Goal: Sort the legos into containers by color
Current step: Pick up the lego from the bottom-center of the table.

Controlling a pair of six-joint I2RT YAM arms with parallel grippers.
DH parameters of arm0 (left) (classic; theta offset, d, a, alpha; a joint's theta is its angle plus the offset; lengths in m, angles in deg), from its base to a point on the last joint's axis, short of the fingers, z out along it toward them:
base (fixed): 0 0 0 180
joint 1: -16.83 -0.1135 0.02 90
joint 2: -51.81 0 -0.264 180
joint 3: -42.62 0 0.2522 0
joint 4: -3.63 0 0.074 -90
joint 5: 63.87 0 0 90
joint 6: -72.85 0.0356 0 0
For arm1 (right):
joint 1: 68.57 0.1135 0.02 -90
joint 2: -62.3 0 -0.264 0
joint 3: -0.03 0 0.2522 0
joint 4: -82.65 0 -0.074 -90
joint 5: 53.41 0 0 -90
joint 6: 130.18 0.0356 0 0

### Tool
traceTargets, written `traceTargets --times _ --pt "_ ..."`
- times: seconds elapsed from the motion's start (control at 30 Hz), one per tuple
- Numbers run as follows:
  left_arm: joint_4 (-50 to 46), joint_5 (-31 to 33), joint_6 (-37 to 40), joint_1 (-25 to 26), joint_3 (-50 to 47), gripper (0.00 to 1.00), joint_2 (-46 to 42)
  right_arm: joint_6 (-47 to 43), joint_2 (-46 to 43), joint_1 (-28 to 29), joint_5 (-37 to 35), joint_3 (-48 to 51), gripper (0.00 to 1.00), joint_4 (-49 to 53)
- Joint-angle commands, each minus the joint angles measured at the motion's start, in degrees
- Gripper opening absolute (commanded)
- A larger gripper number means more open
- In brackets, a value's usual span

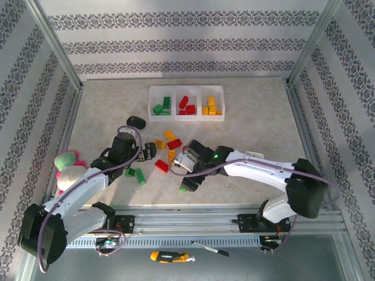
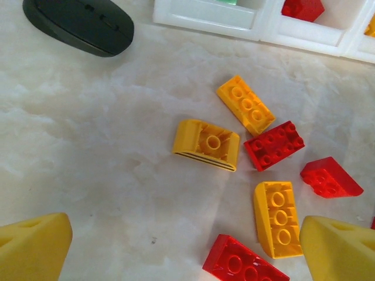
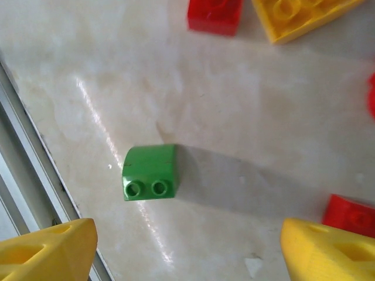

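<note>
The white three-compartment tray (image 1: 174, 104) stands at the back, with green legos in its left compartment, red in the middle and yellow in the right. Loose red (image 1: 174, 144), yellow (image 1: 171, 156) and green (image 1: 141, 178) legos lie mid-table. My left gripper (image 2: 186, 252) hangs open over a red brick (image 2: 243, 263) and a yellow brick (image 2: 278, 218), holding nothing. A yellow arched brick (image 2: 206, 143) lies just beyond. My right gripper (image 3: 187, 252) is open and empty above a green curved brick (image 3: 149, 171), which lies near the front rail (image 1: 183, 188).
A black mouse-like object (image 1: 136, 122) lies left of the tray's front corner. A pink-green plush toy (image 1: 69, 170) sits at the left edge beside my left arm. The metal rail (image 3: 23, 193) runs close to the green brick. A screwdriver (image 1: 170, 256) lies below the rail.
</note>
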Motion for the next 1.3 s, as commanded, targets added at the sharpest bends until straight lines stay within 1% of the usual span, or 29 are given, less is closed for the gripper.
traceTargets --times 0.0,0.23,0.27,0.33,0.37,0.4,0.53,0.6,0.7,0.8,0.9,1.0,1.1,1.2,1.27 --pt "-2.7 -0.4 0.0 -1.1 1.1 0.99 -0.7 -0.5 4.4 2.1 -0.6 -1.8 0.79 0.1" --pt "-2.2 -1.2 -0.1 -1.5 0.7 0.99 -0.5 1.1 9.9 4.0 0.5 -2.2 0.70 -2.7" --pt "-1.9 -1.3 -0.1 -1.6 0.6 0.99 -0.4 1.3 10.5 4.1 0.8 -2.3 0.66 -3.1" --pt "-1.7 -1.7 -0.1 -1.6 0.5 0.99 -0.3 1.6 11.3 4.2 1.0 -2.2 0.55 -3.6" --pt "-1.6 -1.9 -0.1 -1.6 0.6 0.99 -0.2 1.8 11.7 4.2 0.9 -2.3 0.46 -3.8" --pt "-1.6 -2.0 0.0 -1.7 0.5 0.99 -0.2 1.9 12.1 4.2 0.6 -2.3 0.40 -3.8" --pt "-2.0 -2.0 0.6 -1.7 0.5 0.99 -0.5 1.9 12.2 4.2 -0.8 -2.5 0.33 -3.2" --pt "-2.4 -1.9 0.7 -1.8 0.3 0.99 -0.8 2.2 11.4 4.0 -1.3 -2.3 0.27 -3.1" --pt "-2.0 -2.0 1.1 -1.8 0.0 0.99 -1.1 2.9 9.8 3.0 -1.5 -2.2 0.27 -3.3" --pt "-0.2 -4.5 3.4 -1.7 -0.4 0.99 -0.8 4.0 8.1 0.3 -1.3 -2.9 0.27 -3.8" --pt "1.7 -5.2 4.9 -1.7 -0.9 0.99 -1.0 5.3 6.0 -3.0 -1.3 -3.7 0.27 -6.9" --pt "1.3 -4.7 7.7 -1.7 -0.8 0.99 -1.2 5.7 5.7 -5.8 -0.7 -5.9 0.27 -10.1" --pt "1.6 -5.2 10.4 -1.8 -0.5 0.99 -1.3 6.5 7.5 -8.3 -2.2 -10.0 0.27 -13.0" --pt "2.3 -5.1 12.5 -1.8 -0.7 0.99 -1.3 6.4 12.0 -11.1 -4.1 -16.1 0.27 -15.5" --pt "2.4 -5.6 14.5 -1.8 -0.7 0.99 -1.4 4.8 16.1 -12.1 -7.3 -21.3 0.27 -16.1"
